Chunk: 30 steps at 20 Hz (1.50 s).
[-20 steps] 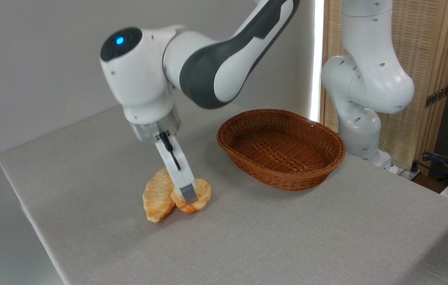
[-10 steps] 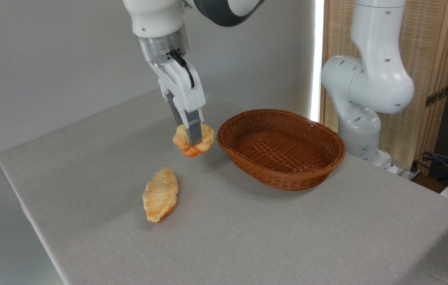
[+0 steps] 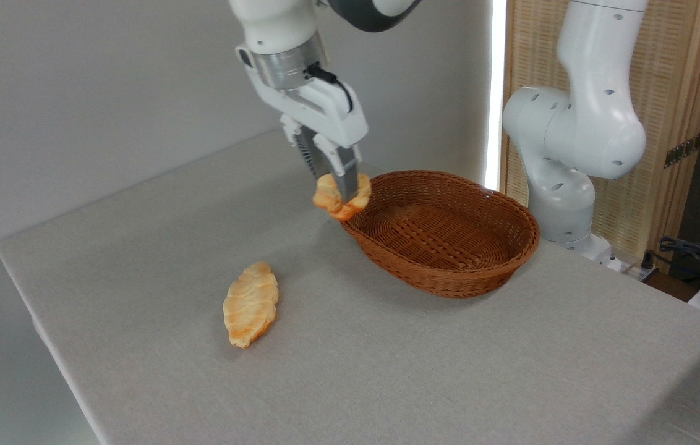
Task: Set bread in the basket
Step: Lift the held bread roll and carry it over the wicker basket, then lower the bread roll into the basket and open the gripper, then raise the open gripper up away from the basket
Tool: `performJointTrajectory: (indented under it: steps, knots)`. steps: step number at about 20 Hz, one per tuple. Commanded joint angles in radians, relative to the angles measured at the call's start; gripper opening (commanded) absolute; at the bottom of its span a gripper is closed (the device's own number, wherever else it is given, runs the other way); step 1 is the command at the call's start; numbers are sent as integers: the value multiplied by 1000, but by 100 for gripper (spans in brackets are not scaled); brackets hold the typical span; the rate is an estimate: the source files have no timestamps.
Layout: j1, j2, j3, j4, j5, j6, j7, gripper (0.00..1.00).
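Here the gripper (image 3: pixel 345 185) was clamped on the bread (image 3: pixel 341 197), its fingers pinching the bun from both sides and holding it clear of the table (image 3: pixel 449 358). Just beside the gripper, to its right and a little lower, sat the basket (image 3: pixel 443 272), the bun hanging at its near-left rim. Well below and left of the gripper, a croissant-shaped pastry (image 3: pixel 250 303) lay flat.

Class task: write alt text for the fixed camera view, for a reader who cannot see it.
A white robot arm's gripper holds a small bun in its jaws, in the air at the left rim of an empty wicker basket. A croissant lies alone on the grey table to the left.
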Motion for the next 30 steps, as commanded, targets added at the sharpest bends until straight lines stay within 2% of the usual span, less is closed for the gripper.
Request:
performJointTrajectory:
  steps: [1,2,4,8,20,24,27,30]
  knots:
    - [-47,-87,-2,-118,-8,-19,-24,60]
    - [-55,-95,-2,-135,-8,-25,-23,62]
    - [-64,-100,-2,-162,-8,-33,-23,83]
    - [-96,-81,-5,-181,-11,-33,-17,99]
    - [-119,-58,-10,-175,-9,-31,-12,100]
    - [-105,-57,11,-92,-5,30,-12,100]
    - [-99,-29,39,-37,55,154,-18,100]
    - [-91,26,73,41,98,217,-6,100]
